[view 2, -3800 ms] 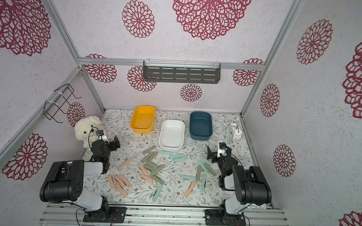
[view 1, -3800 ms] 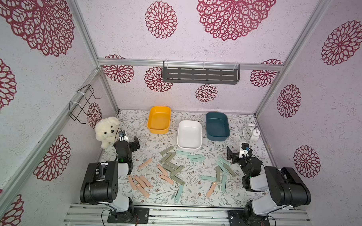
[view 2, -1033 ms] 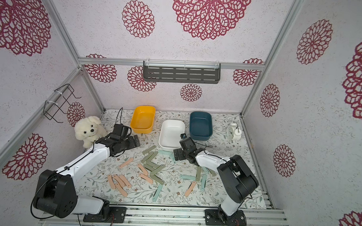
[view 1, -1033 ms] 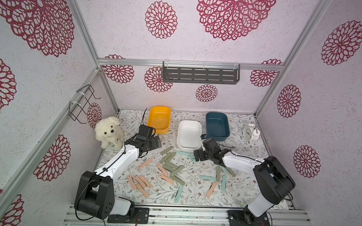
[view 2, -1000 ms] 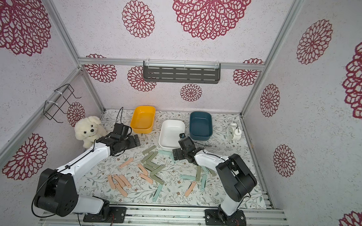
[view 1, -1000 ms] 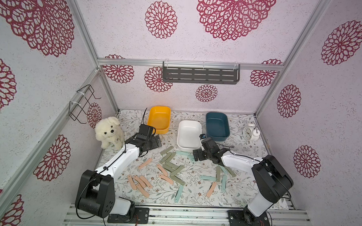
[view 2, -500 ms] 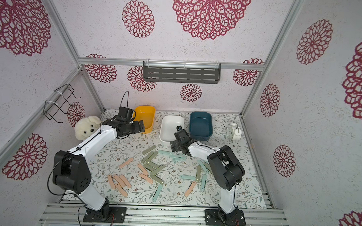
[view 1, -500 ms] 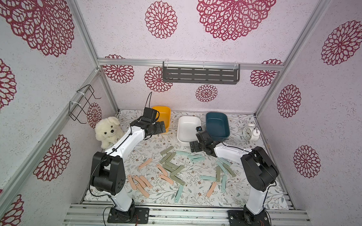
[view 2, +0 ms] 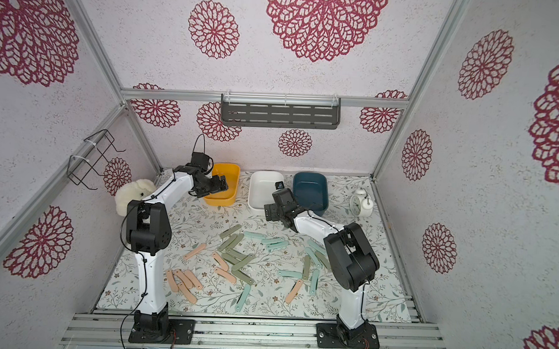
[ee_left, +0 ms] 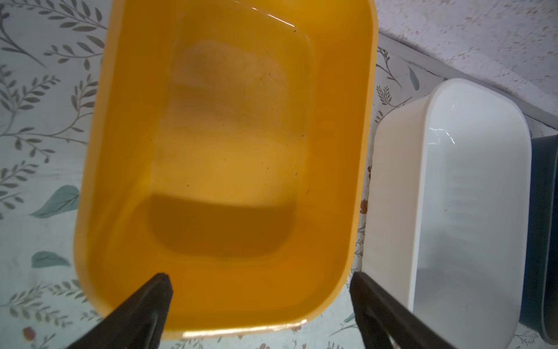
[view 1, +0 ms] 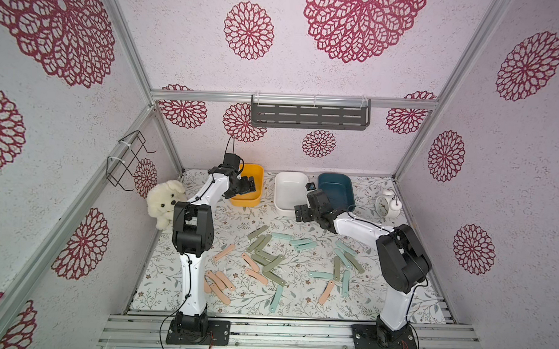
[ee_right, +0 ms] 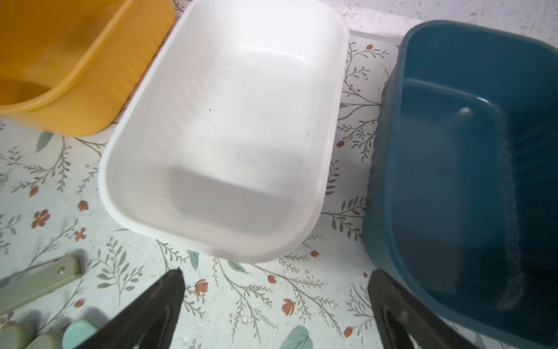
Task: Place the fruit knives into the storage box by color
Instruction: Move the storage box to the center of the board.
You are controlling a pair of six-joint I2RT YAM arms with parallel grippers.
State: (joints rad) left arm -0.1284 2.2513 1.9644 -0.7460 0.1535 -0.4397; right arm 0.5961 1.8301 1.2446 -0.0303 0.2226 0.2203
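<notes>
Several fruit knives lie scattered on the floral table in both top views: peach-pink ones [view 1: 218, 283], sage-green ones [view 1: 262, 254] and mint-teal ones [view 1: 301, 243]. Three storage boxes stand in a row at the back: yellow [view 1: 245, 202], white [view 1: 290, 188] and dark teal [view 1: 338, 190], and nothing shows inside them. My left gripper [view 1: 250, 184] hangs open over the yellow box [ee_left: 229, 151], holding nothing [ee_left: 261, 277]. My right gripper [view 1: 302, 213] stands open over the table just in front of the white box [ee_right: 229, 136], with nothing between its fingers [ee_right: 277, 273]. A sage knife [ee_right: 39, 285] lies off to its side.
A white plush dog [view 1: 163, 203] sits at the left wall and a white alarm clock [view 1: 386, 204] at the back right. A wire rack [view 1: 125, 160] hangs on the left wall and a grey shelf [view 1: 309, 115] on the back wall.
Both arms have reached farther back: the left gripper moved from the table to above the yellow box, the right gripper up to the white box. Both stayed open. The knives have not moved.
</notes>
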